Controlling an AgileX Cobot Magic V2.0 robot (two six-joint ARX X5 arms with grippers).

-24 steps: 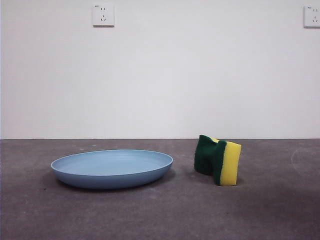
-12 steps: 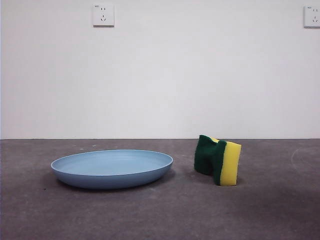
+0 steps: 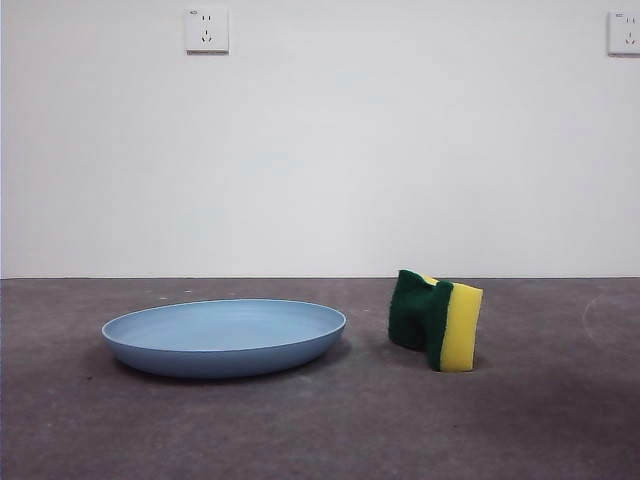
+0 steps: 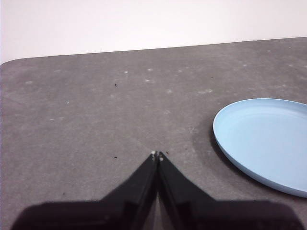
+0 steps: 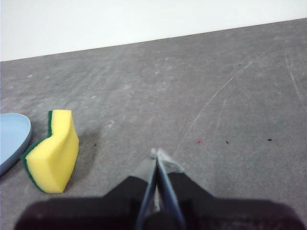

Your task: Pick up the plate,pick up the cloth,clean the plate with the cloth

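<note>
Blue plastic shows plainly in the front view: the plate (image 3: 224,337) lies flat on the grey table (image 3: 320,430), wide and shallow, with faint rings inside it. To one side of it, near but apart with a strip of bare table between them, stands the sponge (image 3: 436,320). It rests on a narrow edge, its dark green scouring face turned toward the plate and its yellow foam on the far side. Its sides are wavy, and it seems to lean a little, though the low angle makes that hard to judge. Behind both things a white wall (image 3: 320,150) rises, with one socket (image 3: 206,30) high up above the plate and another socket (image 3: 624,32) at the picture's top corner. Neither arm shows in this view.

From the left wrist camera, the left gripper (image 4: 157,155) has its two black jaws pressed together at the tips and holds nothing. It hovers over bare table, and the plate (image 4: 264,141) lies off to one side of it, clear of the jaws and untouched.

From the right wrist camera, the right gripper (image 5: 156,153) likewise has its jaws closed tip to tip with nothing between them. The sponge (image 5: 52,151) stands well to one side of those jaws, its yellow foam facing the camera and a thin green edge showing. Just beyond the sponge, a sliver of the plate's rim (image 5: 13,139) reaches in from the picture's edge.
</note>
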